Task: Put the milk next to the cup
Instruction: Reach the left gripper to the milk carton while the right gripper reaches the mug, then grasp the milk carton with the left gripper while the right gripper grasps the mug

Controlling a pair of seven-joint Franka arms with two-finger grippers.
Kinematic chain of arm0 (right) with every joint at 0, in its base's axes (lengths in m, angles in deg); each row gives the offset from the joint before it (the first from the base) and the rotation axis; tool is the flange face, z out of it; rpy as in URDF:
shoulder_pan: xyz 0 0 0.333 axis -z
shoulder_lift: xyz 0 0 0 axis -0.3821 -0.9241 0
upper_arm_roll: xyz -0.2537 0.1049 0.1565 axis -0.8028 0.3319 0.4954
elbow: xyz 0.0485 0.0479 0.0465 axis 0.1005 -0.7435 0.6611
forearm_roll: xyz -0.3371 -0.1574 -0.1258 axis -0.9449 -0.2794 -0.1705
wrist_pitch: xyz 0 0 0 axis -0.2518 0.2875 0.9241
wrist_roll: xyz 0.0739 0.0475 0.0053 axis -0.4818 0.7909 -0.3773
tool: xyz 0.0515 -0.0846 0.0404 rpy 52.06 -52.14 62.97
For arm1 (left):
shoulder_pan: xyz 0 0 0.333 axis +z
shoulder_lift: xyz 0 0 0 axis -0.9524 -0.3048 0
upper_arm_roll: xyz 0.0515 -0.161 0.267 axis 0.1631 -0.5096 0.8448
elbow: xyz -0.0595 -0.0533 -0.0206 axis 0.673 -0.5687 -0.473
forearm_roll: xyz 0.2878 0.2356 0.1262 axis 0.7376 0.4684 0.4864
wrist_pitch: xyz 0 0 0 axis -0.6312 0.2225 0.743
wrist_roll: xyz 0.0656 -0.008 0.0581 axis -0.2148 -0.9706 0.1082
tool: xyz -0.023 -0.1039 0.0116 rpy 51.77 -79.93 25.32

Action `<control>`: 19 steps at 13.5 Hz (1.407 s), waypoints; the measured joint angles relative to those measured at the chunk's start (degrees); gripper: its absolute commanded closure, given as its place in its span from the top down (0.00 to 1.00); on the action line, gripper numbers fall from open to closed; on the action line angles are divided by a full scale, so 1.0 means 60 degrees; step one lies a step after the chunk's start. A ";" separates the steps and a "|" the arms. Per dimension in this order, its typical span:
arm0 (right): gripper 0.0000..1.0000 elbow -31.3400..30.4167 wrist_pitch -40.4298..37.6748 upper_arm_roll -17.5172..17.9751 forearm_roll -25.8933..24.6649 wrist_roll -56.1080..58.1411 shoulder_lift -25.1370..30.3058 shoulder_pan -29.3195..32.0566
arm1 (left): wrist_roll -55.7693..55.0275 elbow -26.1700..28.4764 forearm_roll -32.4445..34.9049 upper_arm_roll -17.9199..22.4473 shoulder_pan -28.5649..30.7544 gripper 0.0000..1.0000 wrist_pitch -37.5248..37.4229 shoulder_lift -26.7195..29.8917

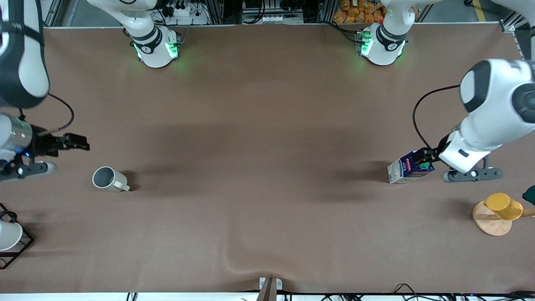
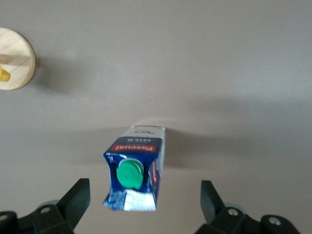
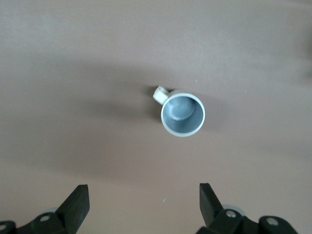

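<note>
The milk [image 1: 406,169] is a dark blue carton with a green cap, standing on the brown table toward the left arm's end. My left gripper [image 1: 423,159] is over its top. In the left wrist view the milk [image 2: 136,168] shows between the wide-open fingers [image 2: 78,197] of the left gripper [image 2: 145,192], touching neither. The cup [image 1: 108,179], cream with a grey inside, stands toward the right arm's end. My right gripper [image 1: 79,142] is open and empty in the air beside it. The right wrist view shows the cup [image 3: 183,114] ahead of the right gripper [image 3: 144,195].
A yellow cup [image 1: 504,205] hangs on a stand above its round wooden disc [image 1: 490,223] near the left arm's end; the disc also shows in the left wrist view [image 2: 17,58]. A white cup in a black wire frame [image 1: 9,236] stands at the right arm's end. The table top is smooth at the near edge.
</note>
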 measured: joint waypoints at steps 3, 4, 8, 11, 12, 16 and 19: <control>1.00 -0.0034 0.1268 -0.0026 -0.0083 0.1813 -0.1177 0.0272 | 0.0000 0.0645 0.0168 -0.0006 -0.0002 1.00 0.0669 -0.0170; 1.00 -0.0043 0.1799 -0.0038 -0.0158 0.2510 -0.1624 0.0370 | 0.0013 0.0715 0.0207 -0.0006 -0.0003 1.00 0.0707 -0.0249; 1.00 -0.0030 0.2816 -0.0074 -0.0228 0.3854 -0.2784 0.0835 | 0.0043 0.0751 0.0497 0.0002 0.0004 1.00 0.0756 -0.0574; 1.00 -0.0030 0.2747 -0.0077 -0.0530 0.3897 -0.2939 0.0853 | 0.0049 0.0788 0.0506 0.0012 0.0041 1.00 0.0756 -0.0617; 1.00 -0.0037 0.2738 -0.0084 -0.0547 0.3897 -0.2999 0.0860 | 0.0050 0.0804 0.0506 0.0014 0.0052 1.00 0.0756 -0.0620; 0.49 -0.0051 0.2728 -0.0107 -0.0552 0.3896 -0.3411 0.0939 | 0.0050 0.0860 0.0507 0.0019 0.0129 1.00 0.0755 -0.0623; 0.00 -0.0049 0.2756 -0.0107 -0.0552 0.3896 -0.3683 0.1003 | 0.0047 0.0908 0.0507 0.0034 0.0173 1.00 0.0750 -0.0624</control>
